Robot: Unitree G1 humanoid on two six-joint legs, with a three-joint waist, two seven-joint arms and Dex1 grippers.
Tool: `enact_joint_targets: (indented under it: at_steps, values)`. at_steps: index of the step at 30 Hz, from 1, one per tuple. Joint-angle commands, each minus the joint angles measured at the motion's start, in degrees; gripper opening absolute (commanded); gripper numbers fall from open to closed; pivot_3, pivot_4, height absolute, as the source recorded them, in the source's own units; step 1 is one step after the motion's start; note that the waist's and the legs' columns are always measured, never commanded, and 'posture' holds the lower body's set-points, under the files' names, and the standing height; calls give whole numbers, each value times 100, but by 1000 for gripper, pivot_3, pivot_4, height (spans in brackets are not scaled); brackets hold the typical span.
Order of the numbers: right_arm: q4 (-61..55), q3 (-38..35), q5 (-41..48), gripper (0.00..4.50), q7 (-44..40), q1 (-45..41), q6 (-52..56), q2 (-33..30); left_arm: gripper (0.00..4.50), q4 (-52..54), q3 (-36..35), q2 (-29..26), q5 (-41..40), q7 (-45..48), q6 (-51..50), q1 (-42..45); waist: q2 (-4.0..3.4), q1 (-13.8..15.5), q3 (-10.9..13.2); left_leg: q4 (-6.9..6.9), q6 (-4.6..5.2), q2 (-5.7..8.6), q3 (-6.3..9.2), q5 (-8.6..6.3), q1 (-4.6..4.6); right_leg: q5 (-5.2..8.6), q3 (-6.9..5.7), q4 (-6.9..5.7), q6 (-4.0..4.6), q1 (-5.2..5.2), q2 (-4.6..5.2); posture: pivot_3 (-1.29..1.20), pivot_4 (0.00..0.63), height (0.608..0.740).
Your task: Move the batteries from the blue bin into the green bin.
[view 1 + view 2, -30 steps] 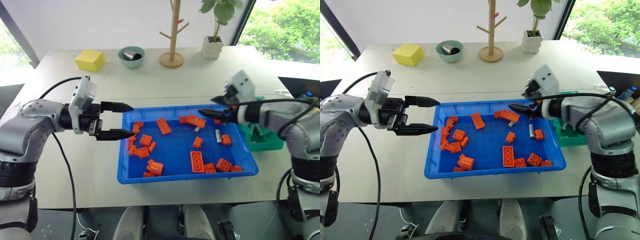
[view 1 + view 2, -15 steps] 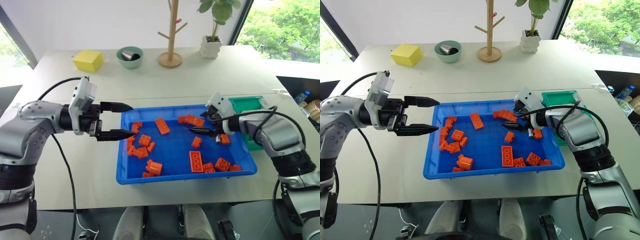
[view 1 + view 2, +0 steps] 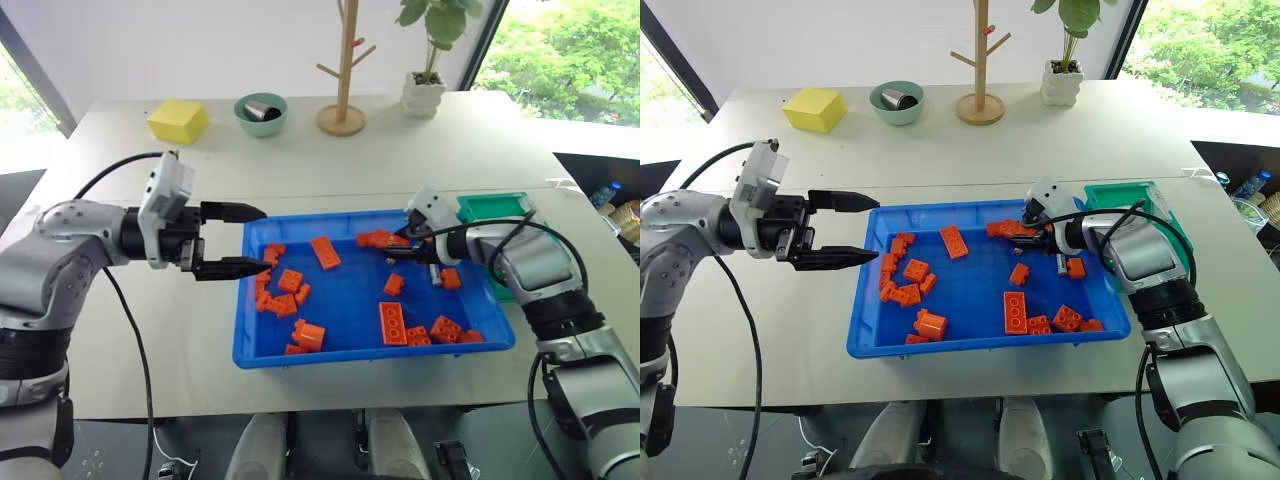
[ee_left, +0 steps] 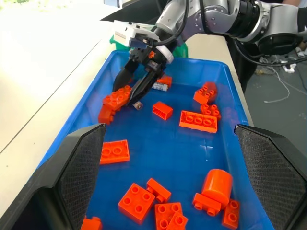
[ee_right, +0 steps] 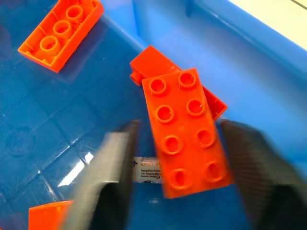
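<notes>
since a second ago the right gripper [image 3: 392,252] has come down from above the far right part of the blue bin [image 3: 340,350] to sit low inside it among the bricks; the left arm has kept its place.

going left to right: the left gripper [image 3: 238,240] hovers over the table [image 3: 180,340] just outside the blue bin's left wall, pointing sideways toward it, its two black fingers spread apart with nothing between them. inside the bin, orange bricks [image 3: 291,290] lie scattered over the floor, a cluster near the left wall, one long brick [image 3: 326,252] toward the far side and more along the near right corner. at the far right of the bin the right gripper points down at a small pile of bricks [image 3: 1010,229]. from the left wrist view its fingers [image 4: 128,75] are about half open, tips on either side of an orange brick of that pile; whether it is actually gripped i cannot tell. the right wrist view has a long orange brick [image 5: 184,132] between the blurred fingers, with a battery's label [image 5: 146,171] lying partly under it. another battery [image 3: 435,272] lies on the bin floor just right of the gripper, beside a brick. the green bin [image 3: 495,208] stands on the table just beyond the blue bin's right wall, behind the right arm.
</notes>
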State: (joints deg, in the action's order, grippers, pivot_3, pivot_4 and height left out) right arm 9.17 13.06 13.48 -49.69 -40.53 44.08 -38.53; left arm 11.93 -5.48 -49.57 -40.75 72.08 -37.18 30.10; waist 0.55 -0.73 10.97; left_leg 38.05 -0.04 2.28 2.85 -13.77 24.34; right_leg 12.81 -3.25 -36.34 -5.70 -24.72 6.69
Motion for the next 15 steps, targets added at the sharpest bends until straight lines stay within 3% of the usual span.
enact_joint_targets:
  at_steps: [1,9,15]
  values:
    - [-331,-182,34,1150,-2,-108,54,36,4500,56,-139,-66,-70,8,23,141,0,0,0,0,0,0,0,0,0,0,0,0,0,0,0,0,150,702]
    - [-1711,-302,644,1150,154,-219,1071,494,4500,11,-79,-40,-47,28,26,209,0,-7,0,0,0,0,3,0,0,0,0,-2,0,-1,-1,0,150,702]
    - [-2405,93,790,1150,537,102,1582,1028,4500,32,-54,-23,-47,20,14,219,2,16,-1,0,0,0,7,0,0,0,0,-4,0,-1,-1,0,150,702]
